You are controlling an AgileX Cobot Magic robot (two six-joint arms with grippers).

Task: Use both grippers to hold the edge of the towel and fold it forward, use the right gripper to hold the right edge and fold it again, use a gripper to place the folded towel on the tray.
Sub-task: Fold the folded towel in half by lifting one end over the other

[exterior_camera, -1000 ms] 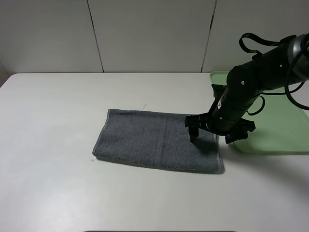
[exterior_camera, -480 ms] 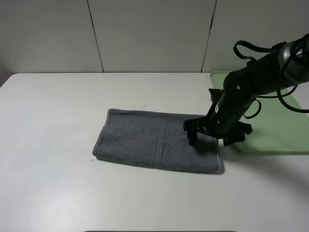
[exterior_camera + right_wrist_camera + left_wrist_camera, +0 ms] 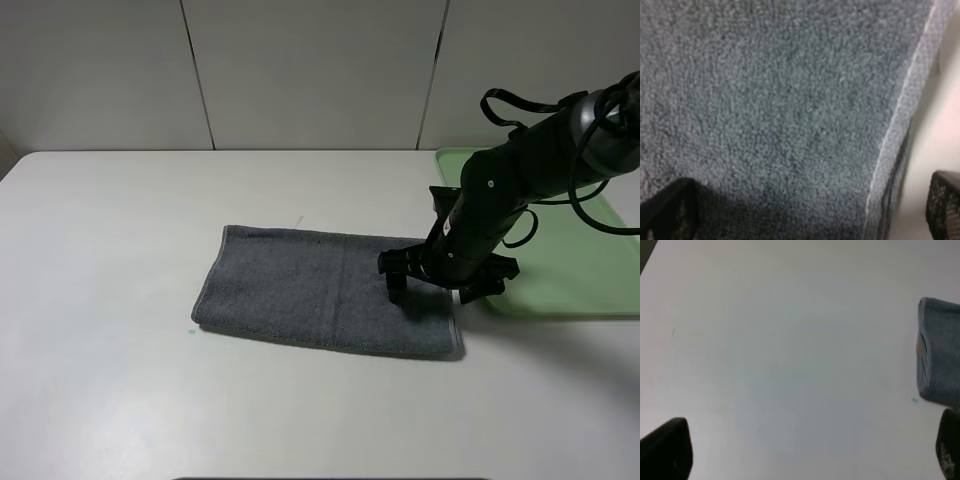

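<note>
My right gripper (image 3: 434, 290) gapes empty over the towel (image 3: 320, 300), astride its right edge; my left gripper (image 3: 807, 455) gapes empty too.

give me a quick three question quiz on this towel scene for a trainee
1. True or false: the towel lies on the tray.
2. Which pincer is at the towel's right edge? A left, B right, C neither.
3. Fill in: the right pincer has its jaws ___.
Key: 1 false, it lies on the table beside the tray; 2 B; 3 open.
</note>
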